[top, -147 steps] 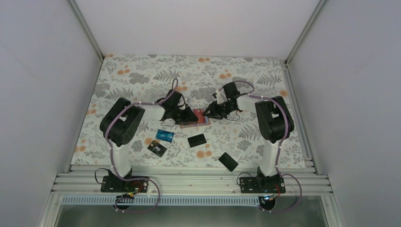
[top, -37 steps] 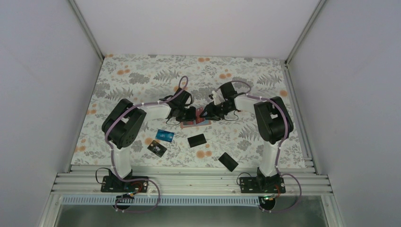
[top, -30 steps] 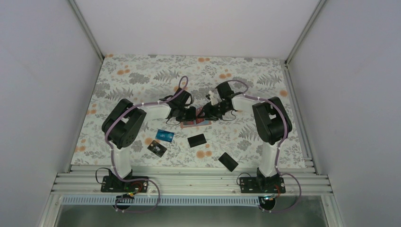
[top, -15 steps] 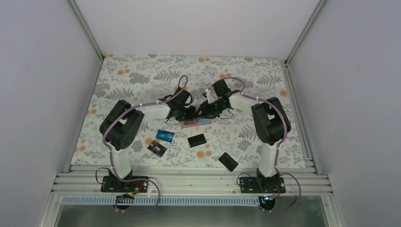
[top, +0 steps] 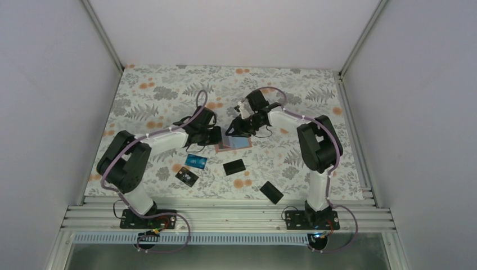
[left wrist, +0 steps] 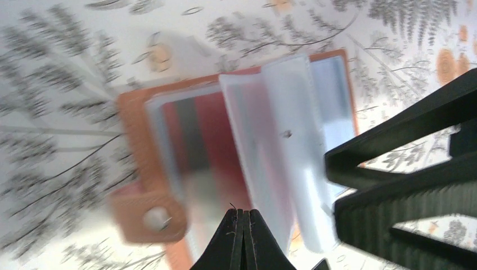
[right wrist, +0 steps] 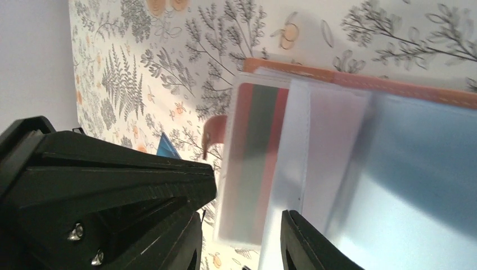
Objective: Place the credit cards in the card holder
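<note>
The tan-brown card holder [top: 234,143] lies open at mid-table, its clear sleeves fanned out. A red card [left wrist: 216,140] sits inside a sleeve and also shows in the right wrist view [right wrist: 254,140]. My left gripper [top: 216,136] is shut and empty, its tip [left wrist: 243,220] over that sleeve, next to the stud tab [left wrist: 153,217]. My right gripper [top: 236,127] is open over the holder's sleeves [right wrist: 242,242], with a loose sleeve [right wrist: 320,163] by its right finger. On the table lie a blue card [top: 196,161], a black marked card [top: 186,176] and two plain black cards [top: 234,166] [top: 271,192].
The floral cloth [top: 163,95] covers the table, with white walls on three sides and an aluminium rail [top: 225,216] along the near edge. The two grippers nearly touch over the holder. The loose cards lie between the holder and the rail.
My left arm has swung back to the left and its gripper is still over the holder's left side. My right gripper has moved left over the holder, and pale blue sleeves now show beside the red.
</note>
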Available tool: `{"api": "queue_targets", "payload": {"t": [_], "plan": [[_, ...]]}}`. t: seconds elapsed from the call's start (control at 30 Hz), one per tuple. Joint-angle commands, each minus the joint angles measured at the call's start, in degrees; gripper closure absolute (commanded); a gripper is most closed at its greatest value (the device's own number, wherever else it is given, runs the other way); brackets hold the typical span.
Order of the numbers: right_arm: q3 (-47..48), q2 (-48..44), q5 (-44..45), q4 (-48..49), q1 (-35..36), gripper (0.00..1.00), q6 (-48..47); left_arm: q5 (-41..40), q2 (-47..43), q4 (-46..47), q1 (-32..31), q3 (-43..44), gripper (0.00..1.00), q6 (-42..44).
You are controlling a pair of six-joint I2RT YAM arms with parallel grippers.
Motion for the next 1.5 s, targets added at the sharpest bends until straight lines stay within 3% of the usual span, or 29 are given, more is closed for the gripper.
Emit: {"api": "queue_targets", "payload": {"t": [0.0,0.4,0.6,1.1,1.47], "plan": [[3.64,3.05,-0.05,-1.11,2.39,0.62,1.41,-3.39,-5.41,-0.21,1.82,-4.69,0.97,-1.92],[10.68,7.38,-7.27,0.33,6.81,0.62,3.45,-7.0,-22.44,-4.1,4.82,-16.91,0.98,-0.36],[9.69,2.04,-1.19,-4.12,6.74,0.62,0.61,-3.93,-29.8,-5.45,4.17,-20.69,0.98,-0.06],[-19.29,-26.59,24.34,-9.27,4.24,0.57,5.11,-6.97,-37.71,-7.11,-8.35,-25.62,0.97,-8.22],[-37.92,-40.62,31.06,-6.84,2.99,0.48,16.8,-12.14,-35.4,-6.61,-19.75,-24.72,0.98,-15.78]]}}
